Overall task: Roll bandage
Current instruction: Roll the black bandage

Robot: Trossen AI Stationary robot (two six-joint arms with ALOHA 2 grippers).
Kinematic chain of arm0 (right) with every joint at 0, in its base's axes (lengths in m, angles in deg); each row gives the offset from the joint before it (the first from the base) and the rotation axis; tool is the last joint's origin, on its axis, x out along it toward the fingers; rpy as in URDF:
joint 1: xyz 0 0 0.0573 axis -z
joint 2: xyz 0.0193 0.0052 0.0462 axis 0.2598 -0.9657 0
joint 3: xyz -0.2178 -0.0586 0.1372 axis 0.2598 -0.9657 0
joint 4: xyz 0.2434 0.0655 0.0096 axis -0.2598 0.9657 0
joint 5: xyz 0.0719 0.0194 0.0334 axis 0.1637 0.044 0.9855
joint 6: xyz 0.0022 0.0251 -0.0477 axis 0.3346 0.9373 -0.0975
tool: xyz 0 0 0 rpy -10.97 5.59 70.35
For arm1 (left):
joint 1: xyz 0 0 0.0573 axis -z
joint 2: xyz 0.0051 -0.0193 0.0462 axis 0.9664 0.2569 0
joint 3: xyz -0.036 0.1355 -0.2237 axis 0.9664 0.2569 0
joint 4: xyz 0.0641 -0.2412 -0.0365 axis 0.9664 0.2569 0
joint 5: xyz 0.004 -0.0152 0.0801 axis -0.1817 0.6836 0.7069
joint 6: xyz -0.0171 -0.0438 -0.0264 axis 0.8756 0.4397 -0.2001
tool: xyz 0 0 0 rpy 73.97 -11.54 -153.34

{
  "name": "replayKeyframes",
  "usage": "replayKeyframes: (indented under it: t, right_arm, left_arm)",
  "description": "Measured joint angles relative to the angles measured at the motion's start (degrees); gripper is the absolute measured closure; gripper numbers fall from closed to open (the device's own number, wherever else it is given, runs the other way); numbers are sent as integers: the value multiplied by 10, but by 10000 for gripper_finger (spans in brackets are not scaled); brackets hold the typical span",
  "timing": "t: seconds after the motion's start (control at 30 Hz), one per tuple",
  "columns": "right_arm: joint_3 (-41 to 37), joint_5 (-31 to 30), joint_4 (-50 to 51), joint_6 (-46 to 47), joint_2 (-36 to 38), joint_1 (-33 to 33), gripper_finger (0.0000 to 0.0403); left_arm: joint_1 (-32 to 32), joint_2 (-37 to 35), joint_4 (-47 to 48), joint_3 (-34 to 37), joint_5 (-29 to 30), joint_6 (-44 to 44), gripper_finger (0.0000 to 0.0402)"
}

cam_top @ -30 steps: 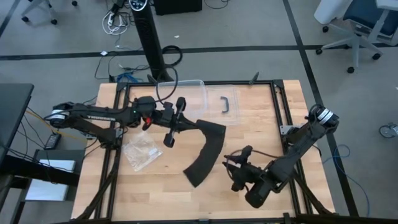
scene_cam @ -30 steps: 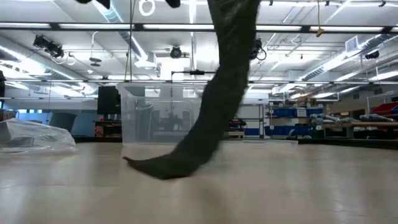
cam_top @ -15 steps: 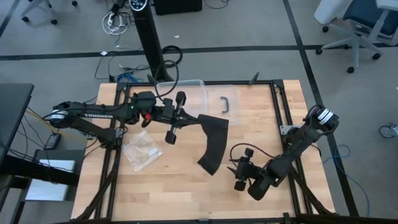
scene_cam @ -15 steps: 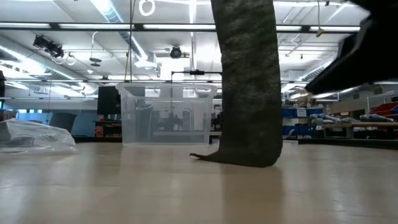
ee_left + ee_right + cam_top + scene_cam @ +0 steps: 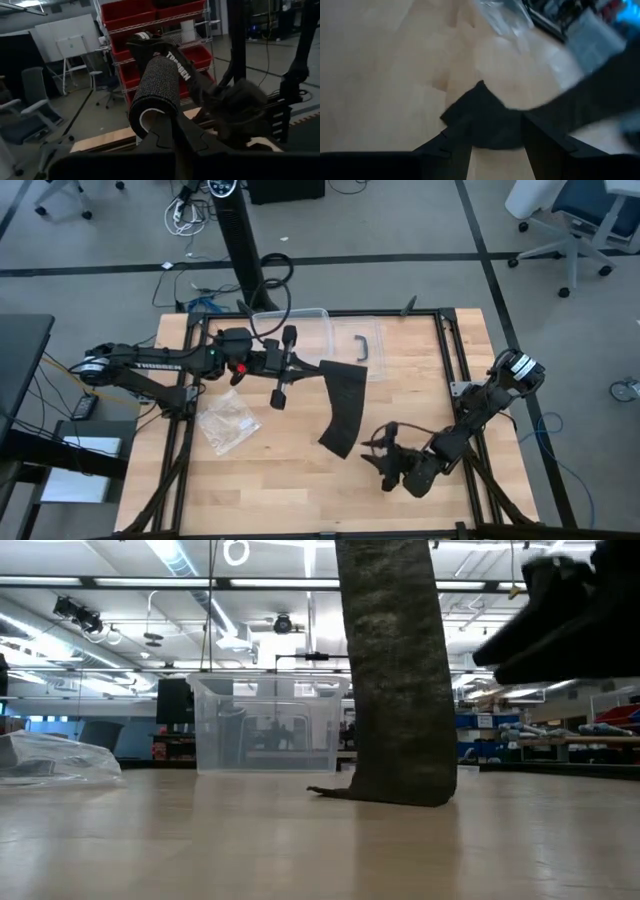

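Table (image 5: 420, 395): wooden top, clear box (image 5: 300, 330) at the back.
Bandage (image 5: 343, 408): now hung straighter, its foot pulled nearer the right arm.
Left gripper (image 5: 284, 368): clamped on the bandage's top, lifted.
Right gripper (image 5: 385, 460): fingers apart, had come down by the foot.

The left arm reaches in level from the desk's left side with its left pincer (image 5: 300, 366) clamped shut high above the middle, while the right arm folds low at the front right, its right pincer (image 5: 384, 458) parted.
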Motion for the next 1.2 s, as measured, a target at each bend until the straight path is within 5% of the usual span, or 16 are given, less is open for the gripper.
replayKeyframes:
  t: [0.27, 0.5, 0.83, 1.03, 1.2]
  right_arm:
    - [56, 30, 149, -177, 0, 20, 238]
    - [62, 76, 174, -303, -8, 57, 238]
    - [134, 38, 216, -451, -160, 67, 240]
    - [188, 63, 263, -440, -179, 82, 256]
    - [208, 188, 239, -322, -173, 103, 266]
  left_arm:
    - [0, 0, 10, 0, 9, -3, 401]
    - [0, 0, 15, 0, 13, -16, 401]
    - [0, 0, 35, 0, 22, -17, 401]
    - [0, 0, 41, 1, 24, -17, 401]
    - [0, 0, 42, 1, 25, -17, 401]
